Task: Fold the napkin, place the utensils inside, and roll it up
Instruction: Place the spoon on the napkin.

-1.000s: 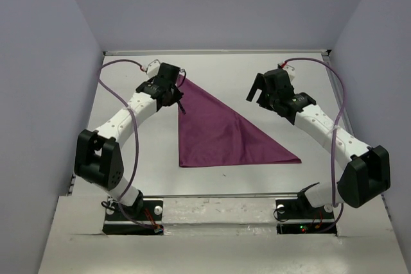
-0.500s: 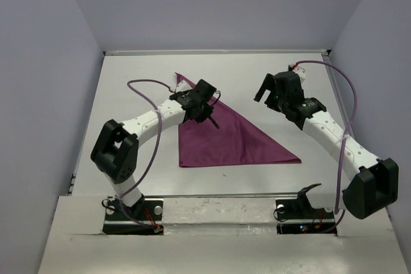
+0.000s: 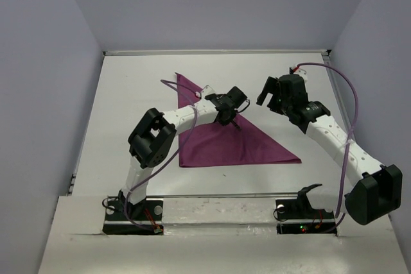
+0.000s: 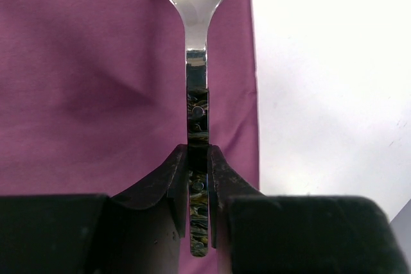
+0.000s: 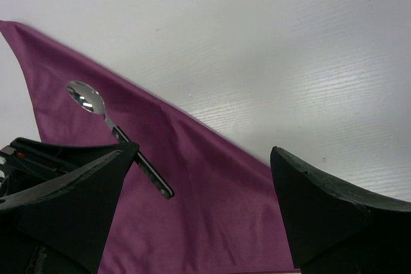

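The napkin (image 3: 218,140) is a plum-purple cloth folded into a triangle on the white table (image 3: 128,94). In the left wrist view it (image 4: 96,81) fills the left side. My left gripper (image 3: 231,110) is shut on a spoon (image 4: 196,43), its fingers (image 4: 221,171) clamping the dark mottled handle while the shiny bowl points away over the napkin's sloping edge. The right wrist view also shows the spoon (image 5: 96,104) above the napkin (image 5: 212,210). My right gripper (image 3: 266,91) hangs open to the right of the spoon, with bare table below its fingers (image 5: 321,203).
Lavender walls (image 3: 51,94) close in the table on three sides. A purple cable (image 3: 172,86) loops over the napkin's far corner by the left arm, and another (image 3: 340,94) runs along the right arm. Both arm bases (image 3: 131,213) sit at the near edge.
The left arm has swung right from the napkin's far left corner to over its sloping edge, carrying the spoon. The right gripper has shifted slightly and stayed open.
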### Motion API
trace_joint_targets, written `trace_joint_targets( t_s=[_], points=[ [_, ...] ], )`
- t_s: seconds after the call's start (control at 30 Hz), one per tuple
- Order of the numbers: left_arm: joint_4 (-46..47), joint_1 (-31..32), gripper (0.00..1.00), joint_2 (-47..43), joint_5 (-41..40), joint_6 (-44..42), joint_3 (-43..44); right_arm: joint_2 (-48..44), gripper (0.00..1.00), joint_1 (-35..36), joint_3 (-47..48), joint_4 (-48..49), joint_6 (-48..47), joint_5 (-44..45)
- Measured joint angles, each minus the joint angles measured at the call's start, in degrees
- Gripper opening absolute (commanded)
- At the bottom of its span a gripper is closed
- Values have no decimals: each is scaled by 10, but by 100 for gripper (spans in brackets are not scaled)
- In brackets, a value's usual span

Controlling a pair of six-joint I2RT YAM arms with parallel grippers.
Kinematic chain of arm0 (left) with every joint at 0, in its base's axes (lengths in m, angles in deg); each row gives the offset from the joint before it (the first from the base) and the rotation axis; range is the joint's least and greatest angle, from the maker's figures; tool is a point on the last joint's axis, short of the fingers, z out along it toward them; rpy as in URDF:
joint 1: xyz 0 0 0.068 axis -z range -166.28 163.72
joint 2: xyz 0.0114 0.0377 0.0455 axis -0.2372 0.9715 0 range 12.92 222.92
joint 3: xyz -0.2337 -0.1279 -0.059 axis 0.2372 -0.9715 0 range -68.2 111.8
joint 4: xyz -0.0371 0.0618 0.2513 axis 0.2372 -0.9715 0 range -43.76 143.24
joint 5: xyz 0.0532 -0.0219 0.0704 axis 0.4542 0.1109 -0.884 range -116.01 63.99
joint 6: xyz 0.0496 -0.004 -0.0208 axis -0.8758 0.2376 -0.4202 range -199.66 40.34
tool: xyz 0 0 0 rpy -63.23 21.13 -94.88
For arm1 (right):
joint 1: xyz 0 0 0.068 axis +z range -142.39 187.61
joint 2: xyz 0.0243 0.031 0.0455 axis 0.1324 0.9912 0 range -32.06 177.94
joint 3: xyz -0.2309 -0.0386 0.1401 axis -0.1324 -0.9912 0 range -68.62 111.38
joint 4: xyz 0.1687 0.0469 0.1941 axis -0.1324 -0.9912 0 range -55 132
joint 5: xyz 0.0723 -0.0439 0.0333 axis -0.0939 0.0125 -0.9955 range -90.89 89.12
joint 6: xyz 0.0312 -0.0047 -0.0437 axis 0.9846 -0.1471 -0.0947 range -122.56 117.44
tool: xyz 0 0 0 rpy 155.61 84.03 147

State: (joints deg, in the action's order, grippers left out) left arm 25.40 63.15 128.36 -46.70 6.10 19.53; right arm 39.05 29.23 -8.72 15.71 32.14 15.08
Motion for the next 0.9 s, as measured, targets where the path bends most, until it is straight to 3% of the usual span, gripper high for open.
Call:
trace_joint_targets(
  t_s=[0.2,0.9],
  points=[
    [-23,6,0,46,-26,7,79,-5,100,-3,0,-1,-7,-1],
    [-84,7,0,76,-50,56,107,-44,100,-21,-8,-23,-4,50]
  ],
)
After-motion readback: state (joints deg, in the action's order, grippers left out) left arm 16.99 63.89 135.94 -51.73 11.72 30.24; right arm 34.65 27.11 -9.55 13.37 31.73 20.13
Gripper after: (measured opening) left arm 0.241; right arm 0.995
